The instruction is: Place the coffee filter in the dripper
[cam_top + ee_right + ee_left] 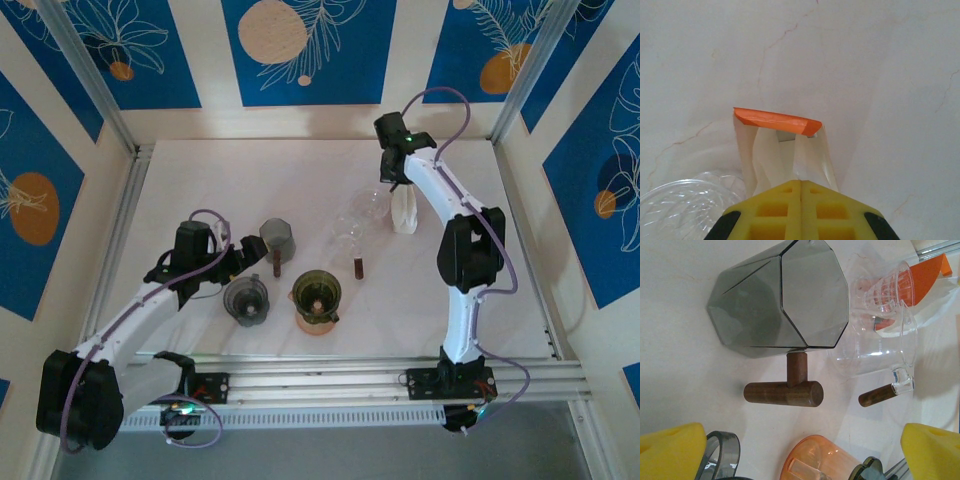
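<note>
Right gripper [800, 189] is closed and empty near the coffee filters [771, 159]; left gripper [804, 442], fingers apart, faces the grey pitcher [782, 300].

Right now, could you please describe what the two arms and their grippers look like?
Both the left arm and the right arm have white links, black joint housings and a looping purple cable. A green light glows near the right wrist. The left gripper's fingers and the right gripper's fingers are bright yellow, blocky plastic; the right ones show square recesses.
</note>
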